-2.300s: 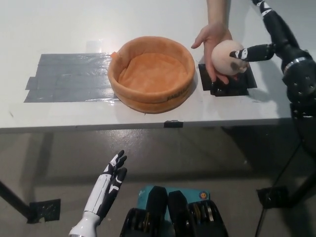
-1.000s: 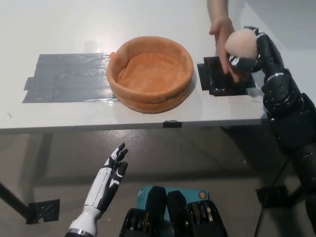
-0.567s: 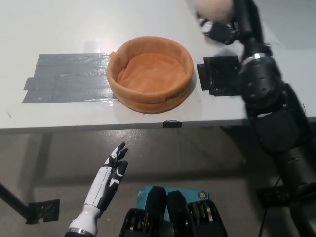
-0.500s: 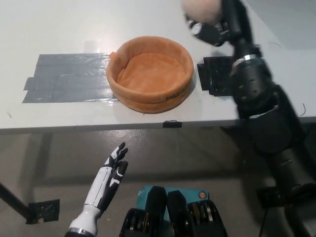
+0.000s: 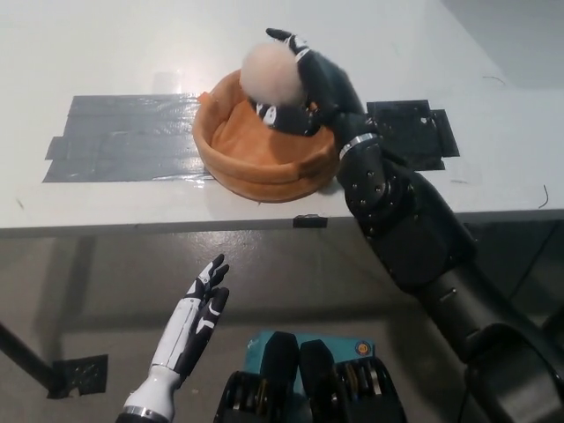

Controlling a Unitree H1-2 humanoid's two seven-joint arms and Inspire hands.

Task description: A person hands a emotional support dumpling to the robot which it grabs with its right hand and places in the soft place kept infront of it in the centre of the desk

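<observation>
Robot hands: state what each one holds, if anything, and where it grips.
The right hand holds the dumpling by its right side and underside, above the orange basket. The left hand holds nothing.

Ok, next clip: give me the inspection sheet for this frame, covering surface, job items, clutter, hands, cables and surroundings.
Surface: white desk, grey tape patch at left.
Job's things: orange soft basket mid-desk; dumpling held over its rear part.
Clutter: black mat right of the basket.
Hands: right hand shut on the dumpling; left hand open, resting below the desk edge.
Cables: thin dark strand near the desk's right edge, unclear.
Surroundings: grey floor, black floor plate.
</observation>
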